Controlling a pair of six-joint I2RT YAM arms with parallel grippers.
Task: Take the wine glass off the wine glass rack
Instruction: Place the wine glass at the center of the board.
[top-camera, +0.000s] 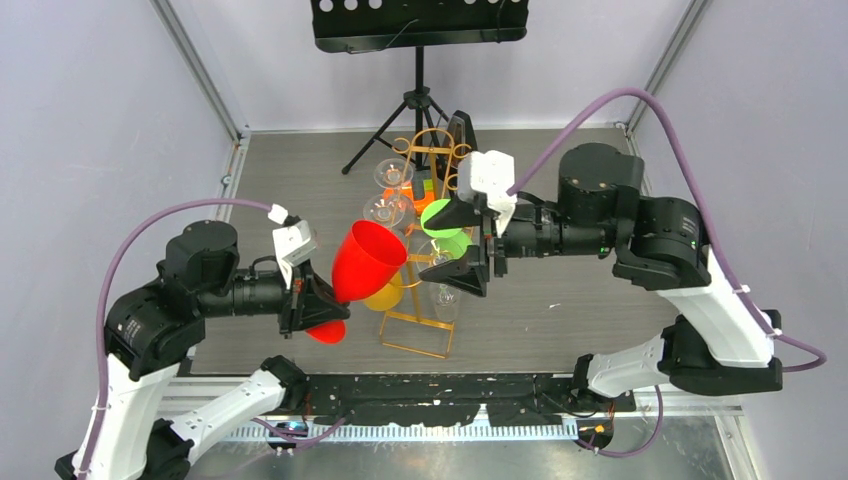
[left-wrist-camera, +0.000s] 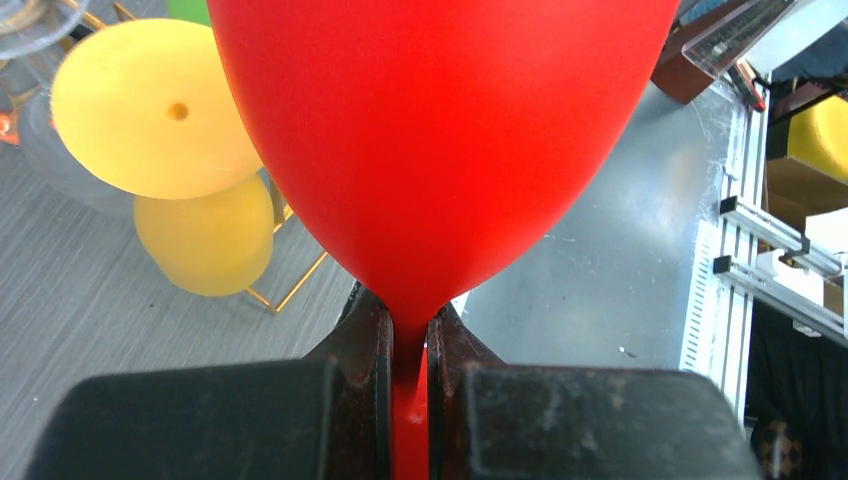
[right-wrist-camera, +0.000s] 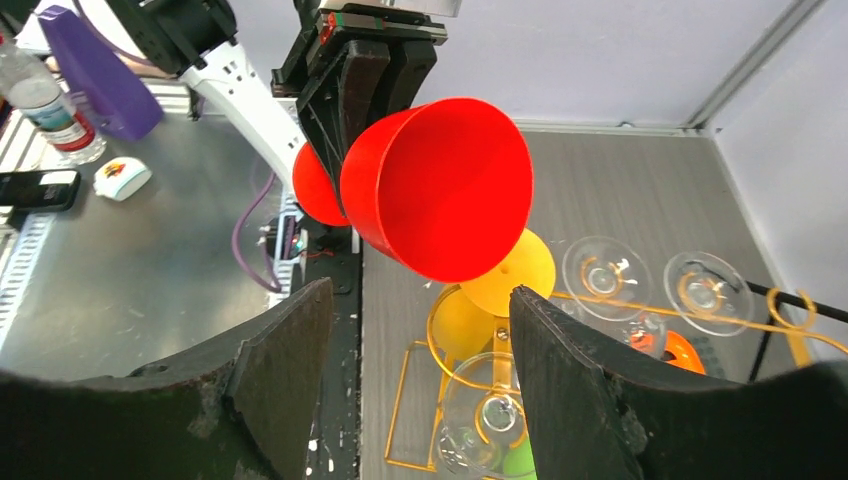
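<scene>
My left gripper (top-camera: 318, 306) (left-wrist-camera: 408, 312) is shut on the stem of a red wine glass (top-camera: 367, 260) (left-wrist-camera: 430, 130) (right-wrist-camera: 440, 185). It holds the glass tilted, just left of the wine glass rack, with the bowl's mouth facing the rack. The wine glass rack (top-camera: 418, 322) (right-wrist-camera: 398, 400) is a gold wire frame. On it hang a yellow glass (top-camera: 385, 296) (left-wrist-camera: 155, 110) (right-wrist-camera: 520, 270), a green glass (top-camera: 445, 226) and several clear ones (top-camera: 392, 172) (right-wrist-camera: 606, 275). My right gripper (top-camera: 460, 246) (right-wrist-camera: 420, 296) is open at the rack's right side and grips nothing.
A black tripod music stand (top-camera: 420, 28) stands behind the rack at the back wall. Grey walls with metal corner posts enclose the floor. Beyond the near edge, the right wrist view shows a bottle (right-wrist-camera: 45, 105) and a phone (right-wrist-camera: 38, 188) on a metal bench.
</scene>
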